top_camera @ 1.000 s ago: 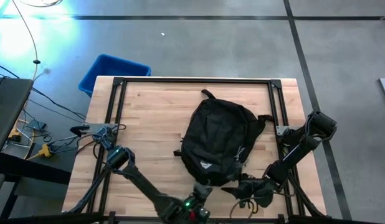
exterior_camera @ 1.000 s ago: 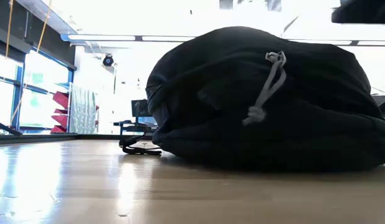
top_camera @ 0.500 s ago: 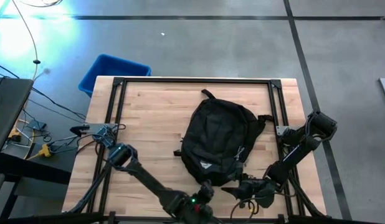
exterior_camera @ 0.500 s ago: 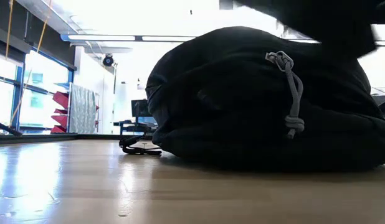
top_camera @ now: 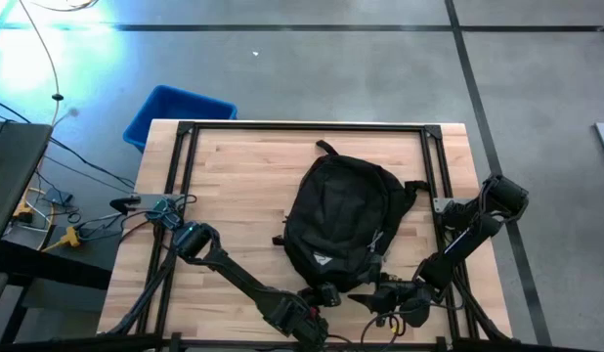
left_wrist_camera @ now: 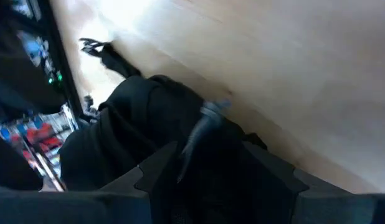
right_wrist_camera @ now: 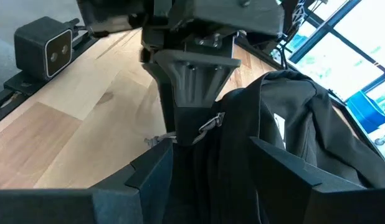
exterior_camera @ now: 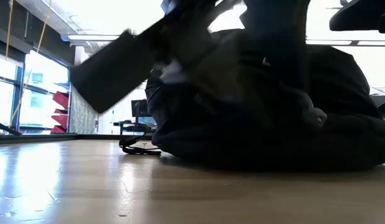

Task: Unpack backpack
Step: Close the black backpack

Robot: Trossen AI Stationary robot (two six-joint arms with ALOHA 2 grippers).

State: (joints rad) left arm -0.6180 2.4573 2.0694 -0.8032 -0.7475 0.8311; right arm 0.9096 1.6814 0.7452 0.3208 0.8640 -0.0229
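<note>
the backpack (top_camera: 343,220) lies flat on the worktop (top_camera: 234,196), near its middle and toward the right, top loop pointing to the far edge. it is soft black fabric, slumped and rounded, so it will likely sag and fold when lifted rather than hold shape. the grey zipper cord (left_wrist_camera: 202,124) at its near end looks the best place to take hold. the left gripper (right_wrist_camera: 195,118) is right at that cord; i cannot tell whether its fingers are closed. the right gripper (top_camera: 385,293) hangs just beside it, fingers spread apart.
</note>
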